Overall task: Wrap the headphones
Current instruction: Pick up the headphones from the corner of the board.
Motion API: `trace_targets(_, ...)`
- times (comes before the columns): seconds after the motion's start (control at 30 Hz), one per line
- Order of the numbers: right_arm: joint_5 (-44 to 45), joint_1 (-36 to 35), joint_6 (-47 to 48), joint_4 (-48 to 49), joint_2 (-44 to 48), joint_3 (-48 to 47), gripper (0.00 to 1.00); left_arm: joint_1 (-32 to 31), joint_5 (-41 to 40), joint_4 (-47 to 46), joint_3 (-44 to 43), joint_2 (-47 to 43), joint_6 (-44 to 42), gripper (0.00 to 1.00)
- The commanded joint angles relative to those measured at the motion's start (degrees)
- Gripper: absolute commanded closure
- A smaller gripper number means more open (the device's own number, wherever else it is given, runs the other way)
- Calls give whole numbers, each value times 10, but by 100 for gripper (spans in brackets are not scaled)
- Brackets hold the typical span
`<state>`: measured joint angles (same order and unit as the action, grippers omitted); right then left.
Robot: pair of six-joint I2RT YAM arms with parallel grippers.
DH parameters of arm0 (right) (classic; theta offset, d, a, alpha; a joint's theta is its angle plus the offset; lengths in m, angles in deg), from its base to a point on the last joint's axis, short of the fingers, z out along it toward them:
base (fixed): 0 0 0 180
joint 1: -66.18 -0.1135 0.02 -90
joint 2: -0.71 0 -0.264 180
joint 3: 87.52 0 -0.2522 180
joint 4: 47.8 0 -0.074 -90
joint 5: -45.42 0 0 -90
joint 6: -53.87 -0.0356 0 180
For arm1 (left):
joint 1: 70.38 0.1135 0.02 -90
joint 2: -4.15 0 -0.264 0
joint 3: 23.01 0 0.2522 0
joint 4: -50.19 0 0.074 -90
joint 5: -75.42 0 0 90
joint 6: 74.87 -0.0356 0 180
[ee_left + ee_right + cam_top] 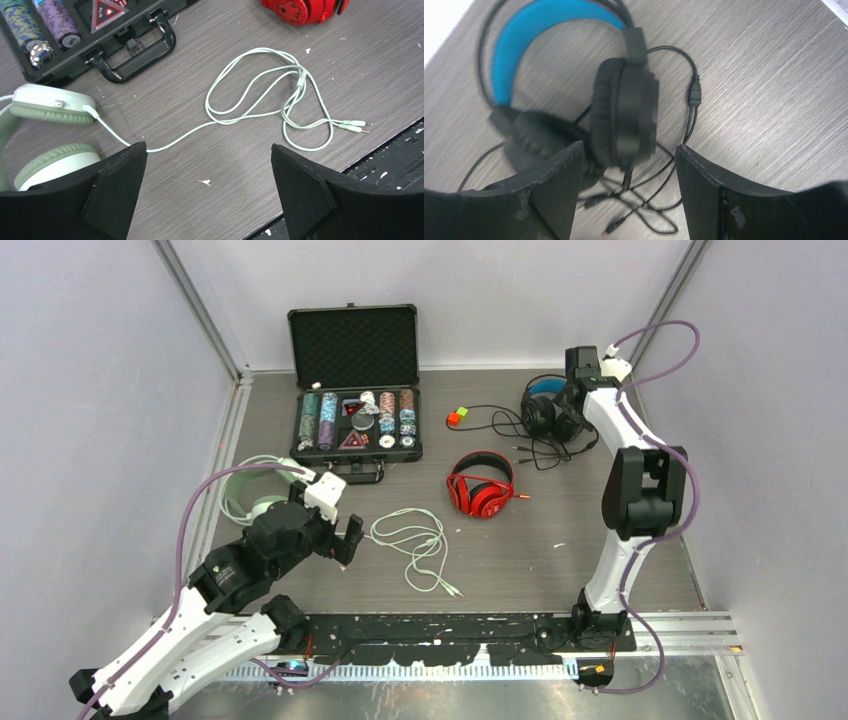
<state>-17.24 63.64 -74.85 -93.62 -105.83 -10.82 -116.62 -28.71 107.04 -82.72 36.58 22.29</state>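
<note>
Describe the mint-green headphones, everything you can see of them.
The mint-green headphones lie flat on the table near its left edge, just in front of the open poker-chip case. White, plastic-looking cups carry pale green padded cushions. Their thin green cable runs off to the right, unwrapped, in loose loops ending in two plugs. The open left gripper hangs over the cable, gripping nothing.
</note>
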Motion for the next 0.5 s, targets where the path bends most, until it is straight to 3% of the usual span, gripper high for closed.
trace_targets(0.0,20,18,-45,-70,-65,-93,29,-2,25,-49,4,-5,-18,4)
trace_targets(0.17,8,36,-55,-89,-146,-178,28,-2,24,-52,8,-14,-20,4)
trace_targets(0.47,-6,46,-62,-91,-192,-200,28,-2,13,-53,8,-13,-23,4)
